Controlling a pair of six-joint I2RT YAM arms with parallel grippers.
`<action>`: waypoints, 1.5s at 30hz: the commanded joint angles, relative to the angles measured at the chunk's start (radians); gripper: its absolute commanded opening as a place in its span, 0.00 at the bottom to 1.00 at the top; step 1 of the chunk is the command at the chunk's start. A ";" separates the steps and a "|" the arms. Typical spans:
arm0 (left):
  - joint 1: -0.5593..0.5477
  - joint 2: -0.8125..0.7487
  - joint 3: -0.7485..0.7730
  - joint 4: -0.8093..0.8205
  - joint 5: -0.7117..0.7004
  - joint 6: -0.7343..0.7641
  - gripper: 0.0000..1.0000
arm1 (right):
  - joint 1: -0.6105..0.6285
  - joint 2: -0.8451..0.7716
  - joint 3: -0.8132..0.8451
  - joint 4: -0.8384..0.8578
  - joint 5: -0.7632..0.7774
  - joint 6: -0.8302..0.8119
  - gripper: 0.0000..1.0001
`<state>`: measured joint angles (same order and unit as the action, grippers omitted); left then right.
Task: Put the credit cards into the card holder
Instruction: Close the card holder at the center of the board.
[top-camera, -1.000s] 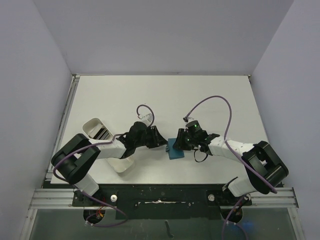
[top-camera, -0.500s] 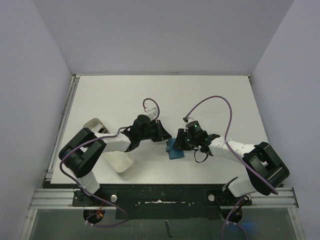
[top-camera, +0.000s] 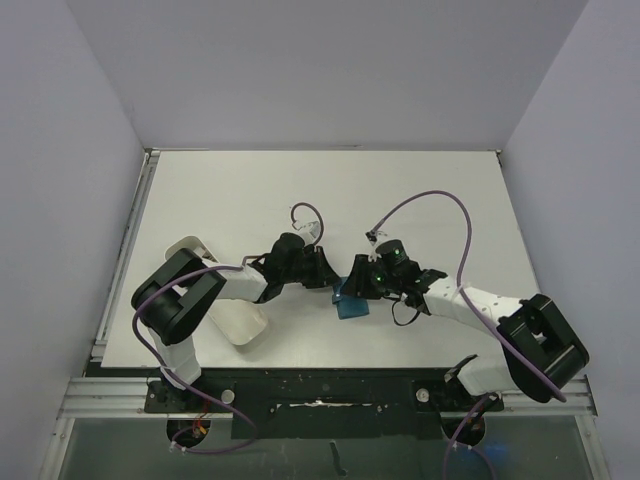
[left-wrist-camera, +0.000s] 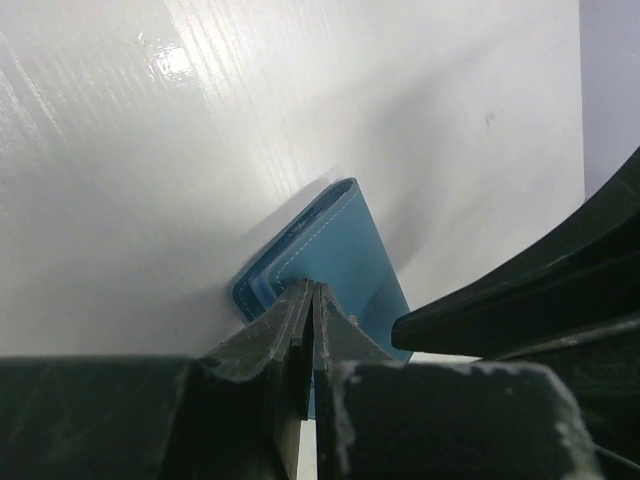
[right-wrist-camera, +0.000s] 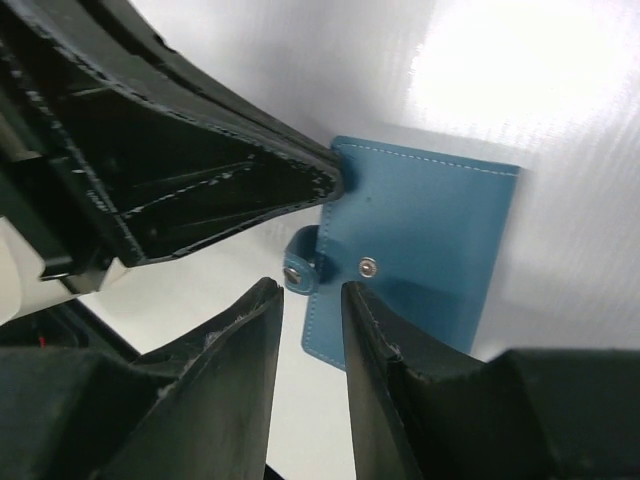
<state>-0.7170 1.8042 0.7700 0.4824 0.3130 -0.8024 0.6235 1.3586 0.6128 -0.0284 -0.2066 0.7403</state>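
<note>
At the near edge of the table (top-camera: 330, 190), two arms are bolted side by side: the left arm (top-camera: 175, 320) and the right arm (top-camera: 525, 345). Just beyond the left base, one long white tray (top-camera: 240, 325) is laid on the surface and is partly covered by that arm. Further in, near the middle of the table, one teal card holder (top-camera: 352, 306) is seen lying flat, and both grippers are brought together at its far side. The left gripper (left-wrist-camera: 308, 292) is pressed shut, with its tips set against a corner of the card holder. Whether anything is pinched between them cannot be told. The right gripper (right-wrist-camera: 310, 290) is parted only narrowly and nothing is gripped. Past its two fingers, one strap tab (right-wrist-camera: 297, 270) is seen at the card holder's edge. One pale snap is carried on the tab, and a second stud (right-wrist-camera: 368, 267) is set on the cover beside it. Furthest off, two purple cables (top-camera: 440, 200) are looped above the wrists, one per arm.
</note>
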 joint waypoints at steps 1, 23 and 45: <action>0.005 -0.001 0.027 0.016 -0.017 0.035 0.03 | 0.005 -0.027 0.004 0.095 -0.068 0.016 0.33; 0.005 -0.001 0.012 -0.013 -0.041 0.043 0.03 | 0.004 0.087 0.004 0.160 -0.098 0.028 0.36; 0.005 0.001 0.014 -0.029 -0.058 0.052 0.03 | 0.005 0.026 0.004 0.088 -0.019 0.004 0.00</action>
<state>-0.7170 1.8050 0.7696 0.4431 0.2668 -0.7738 0.6235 1.4445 0.6060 0.0765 -0.2741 0.7662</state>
